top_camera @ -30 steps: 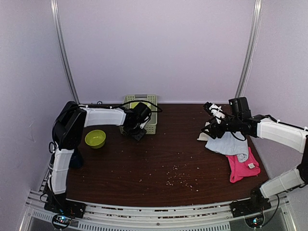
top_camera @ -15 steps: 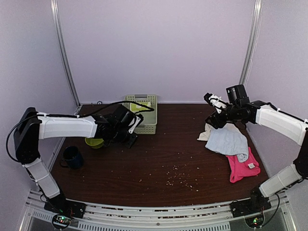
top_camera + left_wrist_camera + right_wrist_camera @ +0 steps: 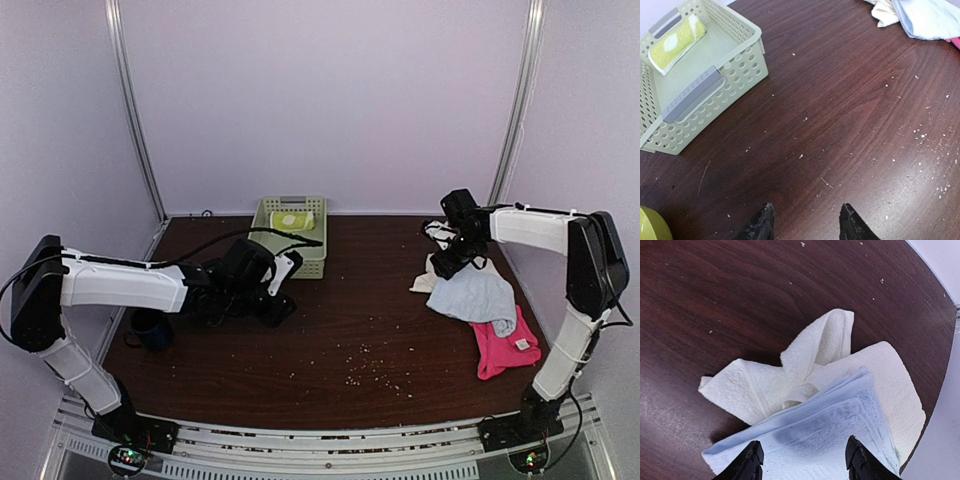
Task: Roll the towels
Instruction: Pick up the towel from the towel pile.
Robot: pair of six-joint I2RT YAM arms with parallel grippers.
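left arm: white shells, black joints | right arm: white shells, black joints | claw fingers: black, tapered

The table looks like dark wood, its grain showing under a soft sheen. At the upper left of the left wrist view, the basket is smooth, pale green perforated plastic with matt grey handle strips. The lime-green towel is nubby cloth. The cream-white towel and light blue towel are matt looped terry. The hot pink towel is matt cloth.
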